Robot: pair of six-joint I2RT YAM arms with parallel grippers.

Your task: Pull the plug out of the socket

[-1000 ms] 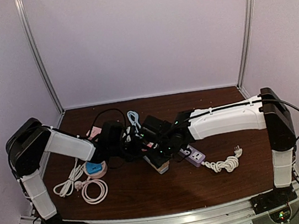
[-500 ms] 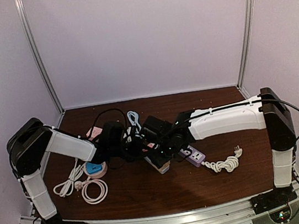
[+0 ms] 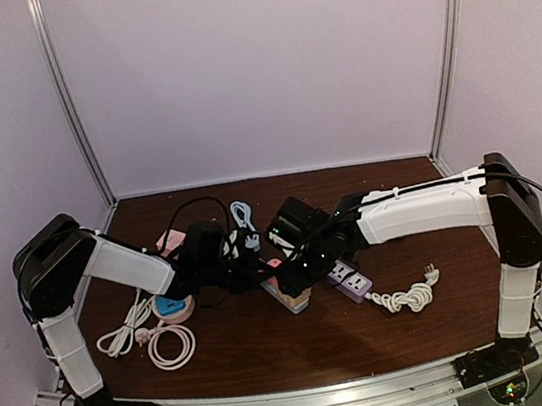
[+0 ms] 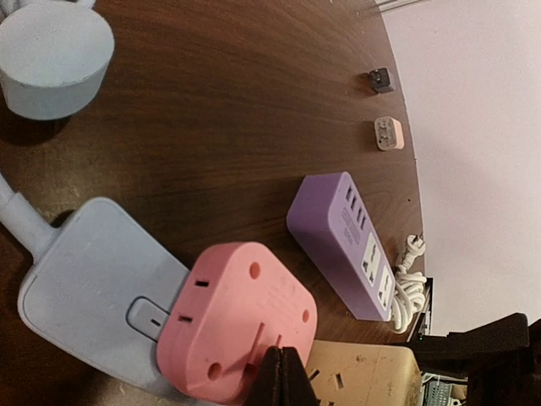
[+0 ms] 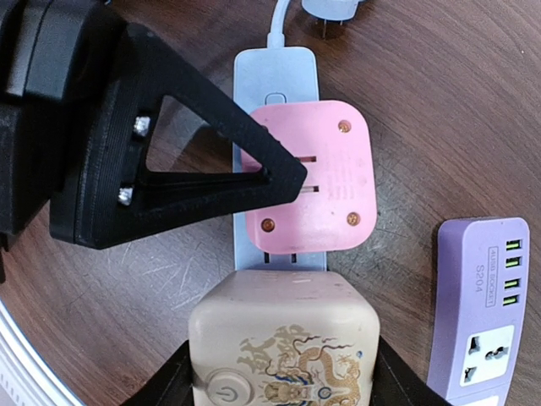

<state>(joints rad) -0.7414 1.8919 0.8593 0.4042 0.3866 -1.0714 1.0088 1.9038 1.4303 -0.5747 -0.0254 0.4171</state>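
- Beige plug (image 3: 294,299) sits mid-table in the overhead view, between the two arms. The right claw (image 3: 288,283) reaches it from the right, and the left claw (image 3: 253,272) is just beside it on the left.
- A purple power strip (image 3: 351,281) lies just right of the plug. A white coiled cord (image 3: 405,297) lies further right on the table (image 3: 272,354), and a round pink socket with a blue adaptor on it lies near the left arm.
- From the left wrist, the left claw is fully closed with nothing between its fingers. Its joined tips rest against the middle of a pink adaptor (image 4: 241,326), which sits on the pale blue power strip (image 4: 84,288). A corner of the beige plug shows just beside the adaptor, and the purple strip lies apart from them.
- From the right wrist, the right claw's jaws stand part-way open and clamp the beige plug on both flanks.
- In the same view, the plug covers the near end of the pale blue power strip, just beside the pink adaptor. I cannot tell whether its pins are in the strip or clear of it.
- The left claw's black tip lies over the middle of the pink adaptor.
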